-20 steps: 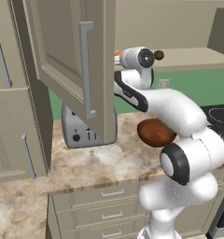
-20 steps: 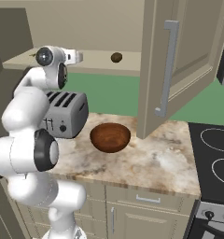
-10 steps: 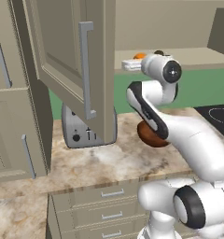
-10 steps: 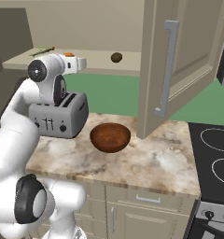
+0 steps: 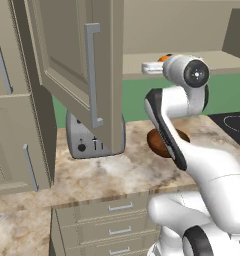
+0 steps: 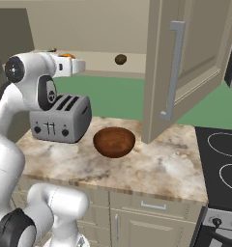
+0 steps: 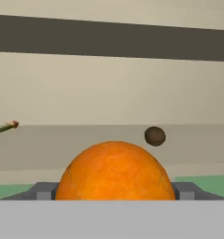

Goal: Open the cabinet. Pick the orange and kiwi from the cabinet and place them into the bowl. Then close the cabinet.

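The cabinet stands open, its left door (image 5: 67,60) and right door (image 6: 190,62) swung out toward me. The orange is drawn out from its bottom shelf, and in the hand view the orange (image 7: 114,170) looms large and close. My gripper (image 7: 115,192) (image 6: 77,66) (image 5: 148,67) is closed on the orange, with a finger (image 7: 44,190) on each side. The kiwi (image 6: 120,59) (image 7: 155,136) sits farther along the shelf to the right. Below on the counter rests the reddish-brown bowl (image 6: 114,141), and in the left base view the bowl (image 5: 155,142) is partly hidden behind my arm.
A silver toaster (image 6: 60,118) (image 5: 87,142) stands on the counter left of the bowl, under the open left door. A thin green stalk (image 7: 4,127) lies on the shelf left of the orange. A black stove top (image 6: 224,159) borders the counter on the right.
My arm has swung round and the hand has drawn back from the shelf with the orange. The jaws stay closed. Kiwi and bowl have not moved.
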Robot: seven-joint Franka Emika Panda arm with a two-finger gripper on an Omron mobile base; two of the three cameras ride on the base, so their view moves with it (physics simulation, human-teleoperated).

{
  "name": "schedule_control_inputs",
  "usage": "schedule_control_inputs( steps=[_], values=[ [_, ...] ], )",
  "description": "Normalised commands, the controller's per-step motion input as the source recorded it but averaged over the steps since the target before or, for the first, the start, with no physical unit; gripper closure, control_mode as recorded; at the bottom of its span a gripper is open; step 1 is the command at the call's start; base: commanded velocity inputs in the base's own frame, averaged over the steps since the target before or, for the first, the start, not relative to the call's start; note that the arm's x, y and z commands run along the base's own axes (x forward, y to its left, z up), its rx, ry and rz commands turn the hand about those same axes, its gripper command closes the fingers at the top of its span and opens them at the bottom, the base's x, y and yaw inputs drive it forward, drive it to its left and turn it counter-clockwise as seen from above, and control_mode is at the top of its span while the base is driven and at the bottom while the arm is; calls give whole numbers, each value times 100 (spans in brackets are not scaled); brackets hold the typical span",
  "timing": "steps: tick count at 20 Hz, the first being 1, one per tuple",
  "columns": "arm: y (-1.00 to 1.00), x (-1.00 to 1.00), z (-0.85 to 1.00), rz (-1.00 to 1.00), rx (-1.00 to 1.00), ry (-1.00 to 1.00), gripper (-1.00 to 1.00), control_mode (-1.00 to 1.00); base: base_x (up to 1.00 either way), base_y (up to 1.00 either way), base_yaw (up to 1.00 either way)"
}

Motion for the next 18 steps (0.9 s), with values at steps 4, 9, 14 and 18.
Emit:
schedule_control_inputs(
  steps=[4, 9, 14, 18],
  values=[
    [-16, -63, -20, 0, 0, 1, 100, -100, 0, 0, 0],
    [-35, -64, -47, 0, 0, 12, 100, -100, 0, 0, 0],
    [-29, -7, -44, 0, 2, 23, 100, -100, 0, 0, 0],
    [-14, 2, -36, 0, 5, 42, 100, -100, 0, 0, 0]
  ],
)
